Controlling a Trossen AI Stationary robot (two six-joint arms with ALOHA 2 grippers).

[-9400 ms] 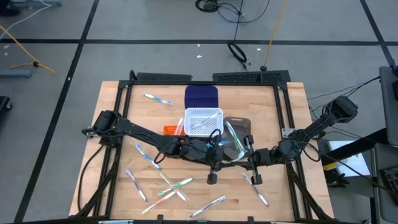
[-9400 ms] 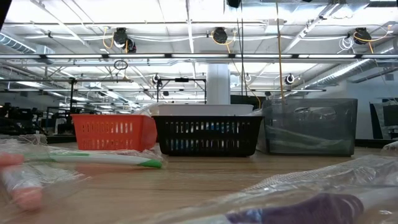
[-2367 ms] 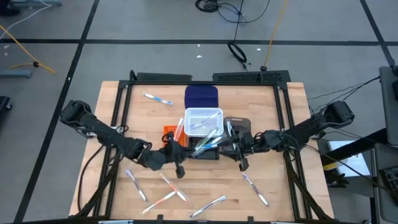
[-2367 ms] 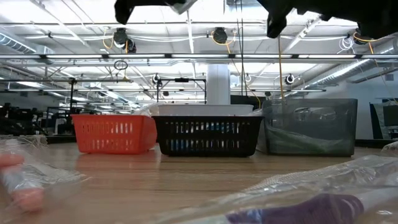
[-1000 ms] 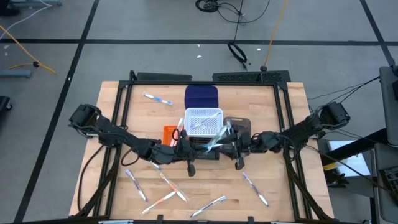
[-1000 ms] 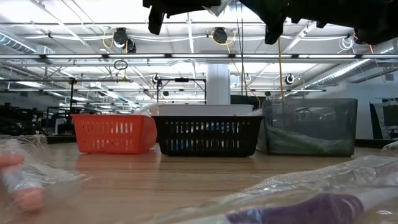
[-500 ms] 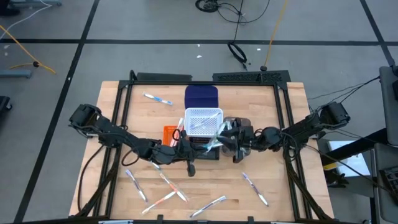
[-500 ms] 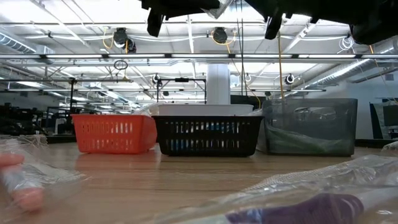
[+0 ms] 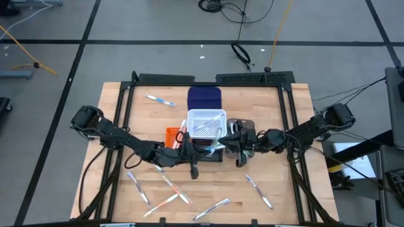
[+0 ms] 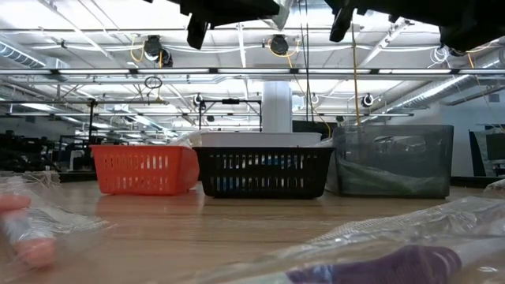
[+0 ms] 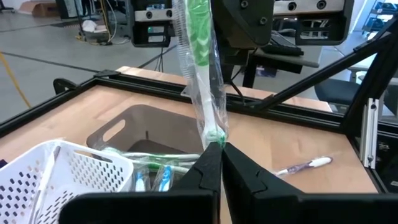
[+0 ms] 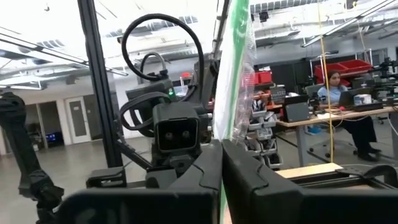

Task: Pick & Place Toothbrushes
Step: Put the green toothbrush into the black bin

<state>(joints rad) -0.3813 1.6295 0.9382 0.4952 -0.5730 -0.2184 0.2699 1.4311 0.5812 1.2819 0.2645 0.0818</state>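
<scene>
From the high view, both grippers are meeting over the middle of the counter (image 9: 113,101), beside the white bin (image 9: 206,122). The left gripper (image 9: 194,165) and the right gripper (image 9: 240,157) are each gripping one end of a wrapped green toothbrush (image 9: 214,144), which is bridging the gap between them with its long axis standing roughly upright. Other toothbrushes (image 9: 169,203) are lying loose on the near part of the counter.

In the low view, both grippers are hanging above the row of bins, the black bin (image 10: 263,171) in the middle; the held brush is barely showing at the top edge.

In the left wrist view, the left gripper (image 11: 218,160) is pinching shut on the head end of the toothbrush (image 11: 200,56), which is reaching up toward the right arm, over the grey bin (image 11: 149,127) where a few brushes are already lying.

In the right wrist view, the right gripper (image 12: 221,163) is also closing on the toothbrush (image 12: 235,68), its wrapper crinkling above the fingers.

The risk, as I judge it, is that with both arms clamping one slippery wrapped brush, any pull apart could bend it or tear the film, and an uneven release could drop it outside the bin.
</scene>
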